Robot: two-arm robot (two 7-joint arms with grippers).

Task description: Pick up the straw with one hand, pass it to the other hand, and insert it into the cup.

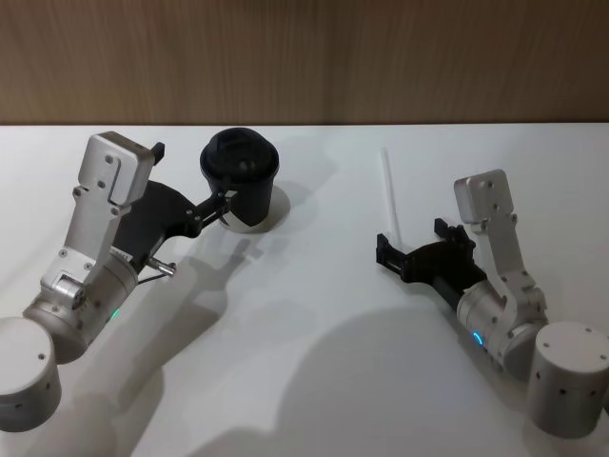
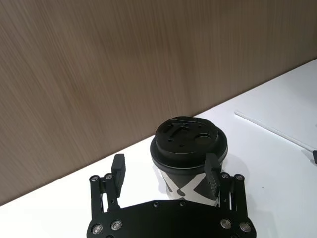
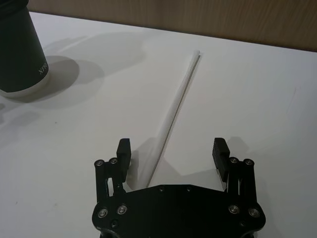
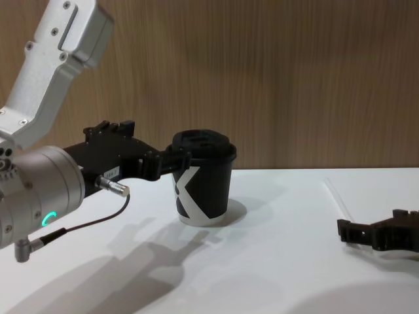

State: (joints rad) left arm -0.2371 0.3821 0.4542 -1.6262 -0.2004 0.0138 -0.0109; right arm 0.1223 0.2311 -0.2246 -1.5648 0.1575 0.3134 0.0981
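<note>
The right gripper point(image 3: 172, 148) is open around one end of the straw point(image 3: 176, 106) (bare table point(image 3: 257, 99) all round), and the left gripper point(image 2: 165, 167) is open at the cup point(image 2: 188, 139) by the back edge.

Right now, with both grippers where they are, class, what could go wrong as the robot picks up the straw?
1. The straw lies flat on the table, nearer one finger of the open right gripper. Closing may push or roll it away rather than pinch it.
2. The open left gripper flanks the cup, with one finger close to its lid. A sideways move could tip the cup.
</note>
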